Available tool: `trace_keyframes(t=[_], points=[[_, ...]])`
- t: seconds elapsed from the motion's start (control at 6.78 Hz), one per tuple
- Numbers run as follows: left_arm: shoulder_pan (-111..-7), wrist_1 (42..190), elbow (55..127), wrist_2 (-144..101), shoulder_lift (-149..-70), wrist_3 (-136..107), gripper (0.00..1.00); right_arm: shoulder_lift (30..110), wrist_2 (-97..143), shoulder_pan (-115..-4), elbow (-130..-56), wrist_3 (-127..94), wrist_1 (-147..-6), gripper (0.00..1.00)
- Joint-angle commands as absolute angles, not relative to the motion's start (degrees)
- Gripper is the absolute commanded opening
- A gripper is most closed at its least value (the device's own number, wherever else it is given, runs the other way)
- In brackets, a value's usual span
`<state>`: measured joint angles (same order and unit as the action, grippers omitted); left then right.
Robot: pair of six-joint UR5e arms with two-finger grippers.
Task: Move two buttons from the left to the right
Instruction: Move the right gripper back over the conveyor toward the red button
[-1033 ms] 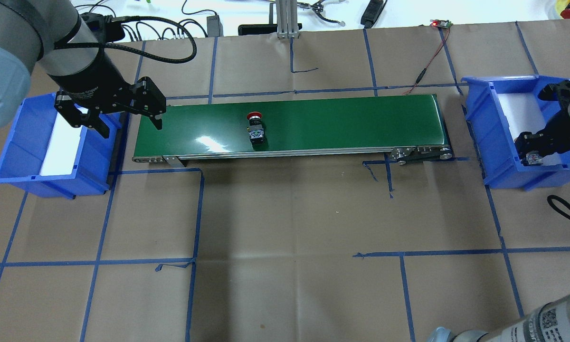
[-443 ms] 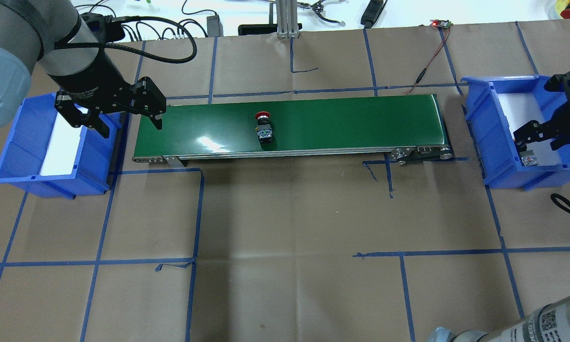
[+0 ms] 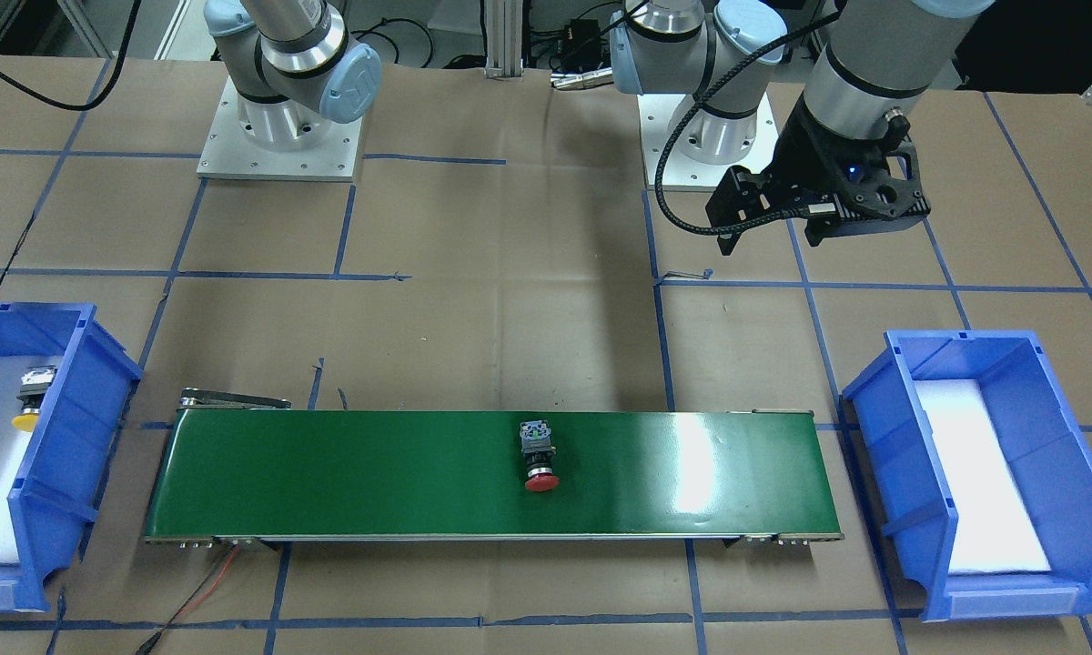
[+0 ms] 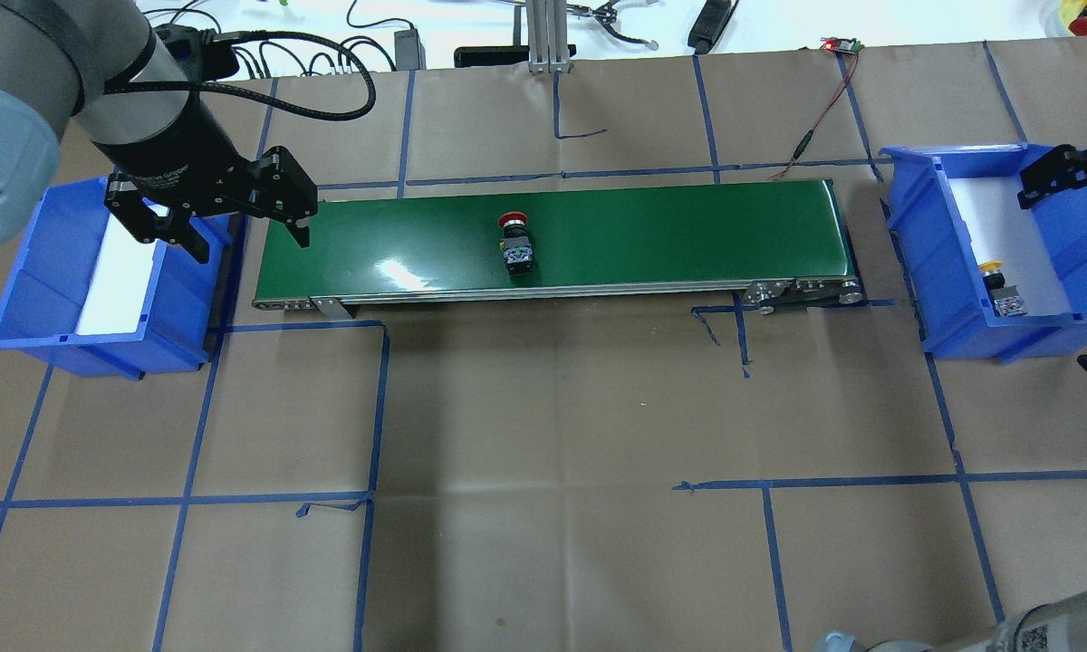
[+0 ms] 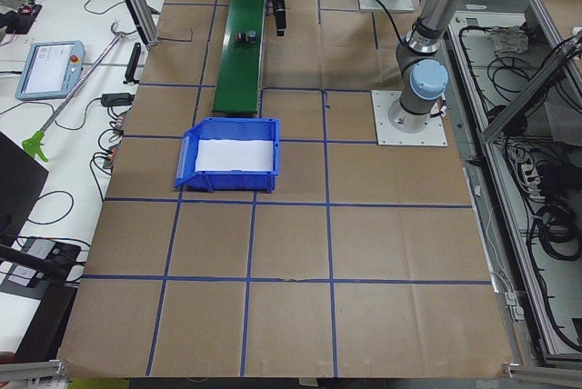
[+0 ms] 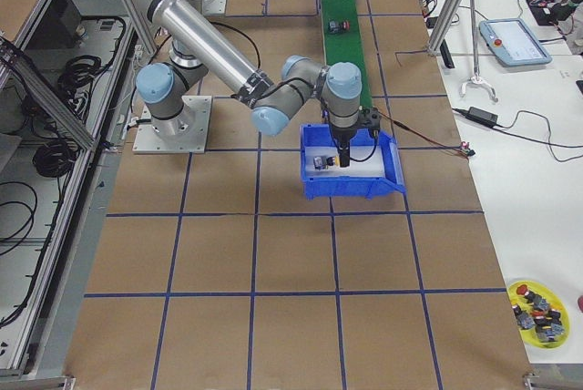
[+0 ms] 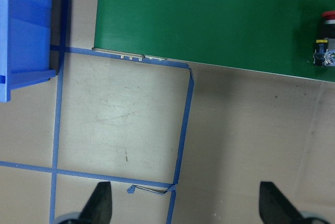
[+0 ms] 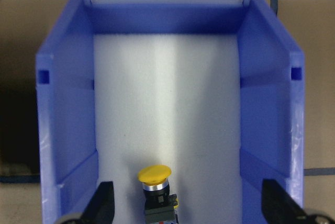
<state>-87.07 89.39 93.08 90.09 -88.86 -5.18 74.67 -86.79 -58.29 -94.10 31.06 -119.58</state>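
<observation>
The red button (image 4: pixel 514 244) lies on its side near the middle of the green conveyor belt (image 4: pixel 643 226); it also shows in the front view (image 3: pixel 537 455) and at the right edge of the left wrist view (image 7: pixel 327 41). The yellow button (image 4: pixel 1001 288) lies on the white pad in the right blue bin (image 4: pixel 942 272), and shows in the right wrist view (image 8: pixel 156 185). My left gripper (image 4: pixel 249 240) hangs open and empty over the bare table beside the belt. My right gripper (image 8: pixel 189 205) is open and empty, raised above the yellow button.
The left blue bin (image 4: pixel 36 299) holds only a white pad. Cables and tools lie beyond the table's far edge (image 4: pixel 543 36). Blue tape lines cross the brown table top (image 4: pixel 553 435).
The red button has ridden the belt to the right. My right gripper has lifted up and away from the yellow button, which stays in the right bin. The left arm has not moved.
</observation>
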Motion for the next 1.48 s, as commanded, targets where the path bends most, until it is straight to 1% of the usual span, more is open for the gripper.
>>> trace_keyframes(t=[0.0,0.15,0.44,0.74,0.89,1.18,1.33], points=[[-87.0,89.4,93.1,90.1,-88.9,-5.1,1.0,75.3,-86.3,-63.5,-86.2,21.1,-111.3,1.0],[-87.0,89.4,93.1,90.1,-88.9,-5.1,1.0,75.4,-86.2,-67.5,-83.8,14.7,-107.6,1.0],[-87.0,89.4,93.1,90.1,-88.9,-5.1,1.0,79.1,-86.1,-75.6,-84.2,7.2,-106.3,1.0],[-86.9,89.4,93.1,90.1,-88.9,-5.0,1.0,79.5,-86.3,-83.1,-84.6,2.3,-106.3,1.0],[-86.8,89.4,93.1,90.1,-88.9,-4.9,1.0,79.5,-86.3,-85.5,-86.3,-1.8,-106.3,1.0],[-86.8,89.4,93.1,90.1,-88.9,-4.9,1.0,79.5,-85.9,-86.2,-90.8,-3.0,-107.4,1.0],[-86.8,89.4,93.1,90.1,-88.9,-4.9,1.0,78.8,-85.9,-86.2,-91.8,-3.0,-107.4,1.0]])
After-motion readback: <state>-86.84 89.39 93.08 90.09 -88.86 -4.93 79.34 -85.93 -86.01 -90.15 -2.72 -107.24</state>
